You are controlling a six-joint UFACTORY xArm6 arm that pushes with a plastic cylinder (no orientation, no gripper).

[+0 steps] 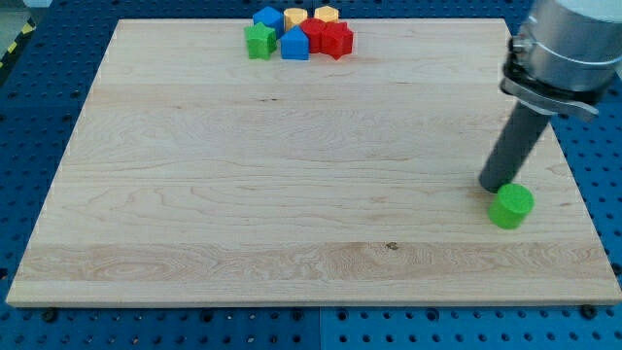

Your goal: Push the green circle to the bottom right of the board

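Observation:
The green circle (511, 206) lies on the wooden board (292, 194) near the view's right edge, in the lower right part. My tip (494, 188) rests on the board just up and left of the green circle, touching or almost touching it. The dark rod rises from there toward the view's top right.
A cluster of blocks sits at the view's top middle: a green block (259, 41), a blue block (268, 18), a second blue block (294, 45), a yellow block (295, 17), a second yellow block (327, 14), a red block (315, 34) and a red star (337, 41).

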